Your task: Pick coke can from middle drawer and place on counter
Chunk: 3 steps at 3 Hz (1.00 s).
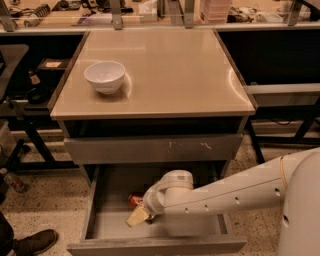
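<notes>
The coke can lies in the open middle drawer, low in the view; only its red end shows left of my wrist. My gripper reaches down into the drawer from the right, its tan fingertip just below and in front of the can. The rest of the can is hidden behind the gripper. The counter is the tan top of the cabinet above.
A white bowl sits on the counter's left side. A shut grey drawer front with white scratches is above the open drawer. A cluttered bench runs along the back. A shoe is on the floor at lower left.
</notes>
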Available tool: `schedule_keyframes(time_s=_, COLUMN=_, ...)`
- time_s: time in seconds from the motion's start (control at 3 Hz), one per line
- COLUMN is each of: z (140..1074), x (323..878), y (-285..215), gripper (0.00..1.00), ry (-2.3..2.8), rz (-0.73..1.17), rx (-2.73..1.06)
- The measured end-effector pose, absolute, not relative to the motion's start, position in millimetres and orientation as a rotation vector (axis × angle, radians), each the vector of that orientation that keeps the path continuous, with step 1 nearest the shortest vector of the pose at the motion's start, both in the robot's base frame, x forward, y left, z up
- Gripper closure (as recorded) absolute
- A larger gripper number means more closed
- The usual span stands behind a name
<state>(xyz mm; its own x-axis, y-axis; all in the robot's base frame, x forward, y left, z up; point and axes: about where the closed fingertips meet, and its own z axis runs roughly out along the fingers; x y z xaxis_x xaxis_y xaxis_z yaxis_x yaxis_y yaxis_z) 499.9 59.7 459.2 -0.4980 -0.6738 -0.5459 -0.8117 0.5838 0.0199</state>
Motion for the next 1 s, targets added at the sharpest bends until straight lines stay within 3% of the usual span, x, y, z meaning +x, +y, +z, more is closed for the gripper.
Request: schedule_keyframes(time_s=1.0, z=419.3, x=486.7, y=70.9, gripper=0.0, ry=2.405, rz=0.387, rx=-1.17)
